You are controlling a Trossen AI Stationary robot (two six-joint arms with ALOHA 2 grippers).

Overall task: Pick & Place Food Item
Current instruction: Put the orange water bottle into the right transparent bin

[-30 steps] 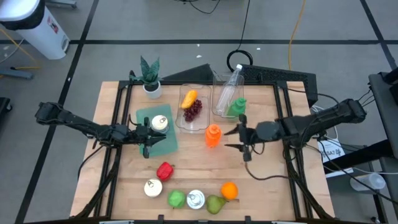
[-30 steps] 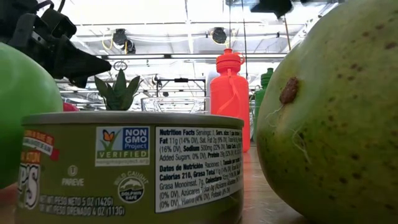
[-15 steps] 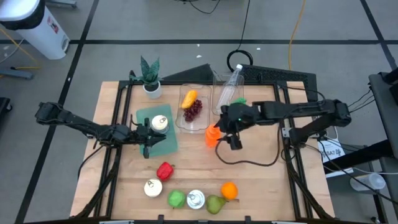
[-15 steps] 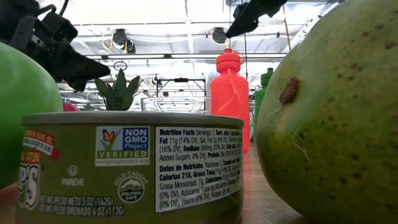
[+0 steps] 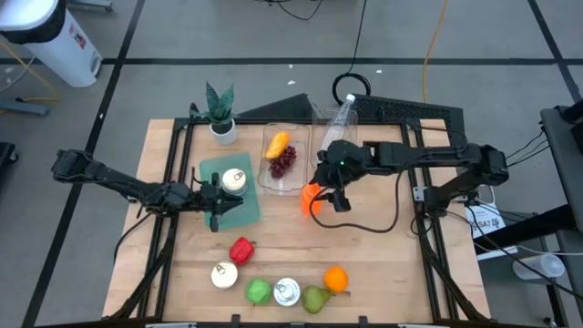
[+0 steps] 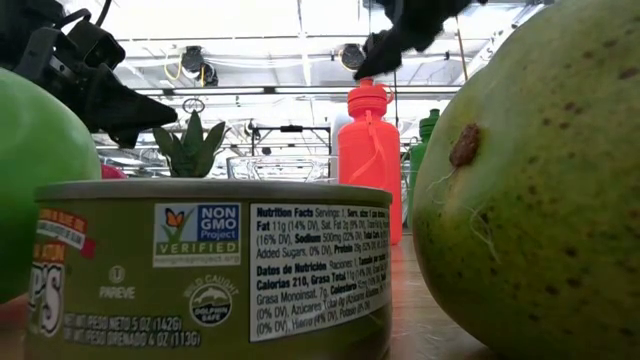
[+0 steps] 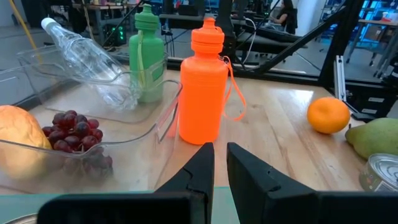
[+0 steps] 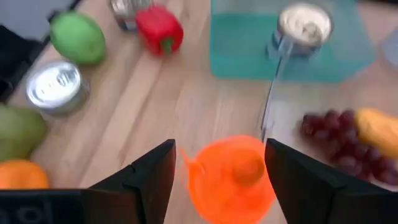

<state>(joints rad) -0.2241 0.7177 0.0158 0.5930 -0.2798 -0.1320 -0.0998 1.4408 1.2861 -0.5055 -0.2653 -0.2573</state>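
An orange bottle (image 5: pixel 310 197) stands upright on the wooden table (image 5: pixel 383 264), near its middle. My right gripper (image 5: pixel 324 191) hangs open just above the bottle's cap (image 8: pixel 239 167), one finger on either side and touching nothing. In the low view this gripper (image 6: pixel 400 35) is over the bottle (image 6: pixel 370 160). Loose food lies along the near edge: a red pepper (image 5: pixel 240 248), a green fruit (image 5: pixel 259 292), a pear (image 5: pixel 315 298) and an orange (image 5: pixel 335 278). My left gripper (image 5: pixel 221 199) is shut and empty over the teal board (image 5: pixel 239 211).
A clear tray (image 5: pixel 284 157) at the back holds a mango and grapes; a second one (image 5: pixel 330 137) holds a clear bottle. A green bottle (image 7: pixel 148 56) stands beside it. Cans sit on the teal board (image 5: pixel 234 179) and near the front edge (image 5: pixel 224 274), (image 5: pixel 287 292). A potted plant (image 5: pixel 219 109) stands far left.
My right gripper has swung toward the table's left edge, from the right of the orange bottle to a spot over its cap, and has tipped further downward. The bottle and the food have stayed where they were.
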